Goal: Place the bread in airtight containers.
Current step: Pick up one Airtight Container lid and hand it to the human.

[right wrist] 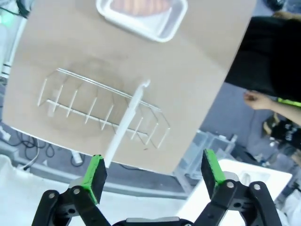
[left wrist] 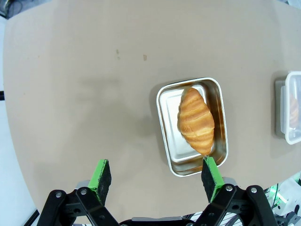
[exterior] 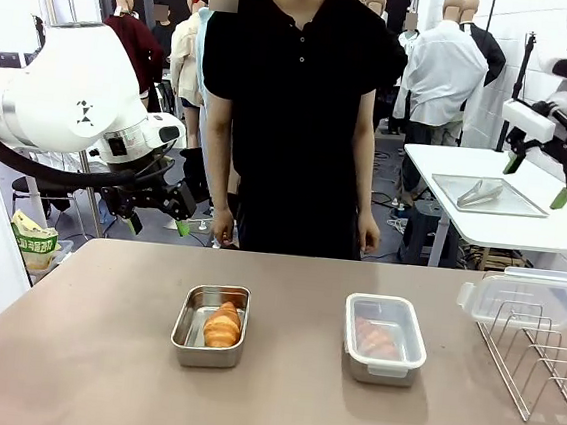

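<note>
Two tins sat mid-tabletop (exterior: pixel 99 356). The left tin (exterior: pixel 210 325) was open w/ one croissant roll (exterior: pixel 222 324) lying in it; the right tin (exterior: pixel 384 339) already had its clear lid on, a roll showing through. A spare clear lid (exterior: pixel 527 296) leaned on the wire rack (exterior: pixel 536 352) at the robot's right edge. Left gripper (left wrist: pixel 157 176) hovered above the open tin, fingers spread wide, empty; right gripper (exterior: pixel 546 178) hung high over the rack side, fingers also wide apart, nothing held. Person stood at the far side, hands down. Next job, I'd guess: fetch that lid & cap the left tin. Best grip it by a rim edge, lower it flat & square, press evenly. Only print I saw was on a green bag (exterior: pixel 35 241) off to the left, too small to read.
</note>
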